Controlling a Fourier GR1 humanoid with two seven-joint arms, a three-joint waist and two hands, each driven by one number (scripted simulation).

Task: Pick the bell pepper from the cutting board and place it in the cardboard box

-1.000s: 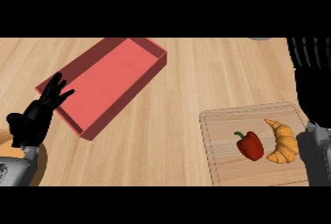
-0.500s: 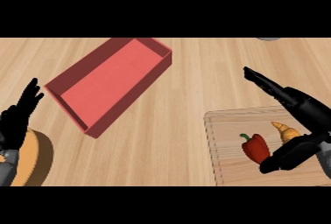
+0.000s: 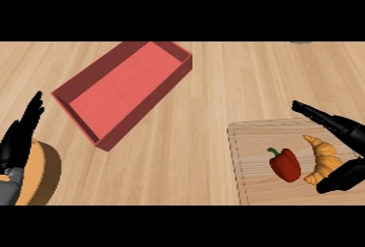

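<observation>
The right hand (image 3: 341, 144) enters at the counter's right edge and is partly cut off there. Its fingers stretch straight across the upper right corner of the cutting board (image 3: 249, 159), while the thumb curves below at the croissant's lower end; the spread hand grasps nothing. The bell pepper (image 3: 284, 164) lies on the board, near its middle, red and glossy with a short green stem, just left of the golden, ridged croissant (image 3: 322, 161). The board is pale wood with a shallow groove along its rim; its lower and right sides run out of view.

The left hand (image 3: 21, 137) rests at the counter's left edge, fingers straight and pointing up, released. Beside it sits a rounded orange-tan shape (image 3: 43, 171), mostly hidden and hard to identify.

The box (image 3: 128, 116) is a shallow red rectangular tray with low walls, lying diagonally toward the counter's far left, well apart from the pepper. The counter (image 3: 185, 125) is light wood planking.
</observation>
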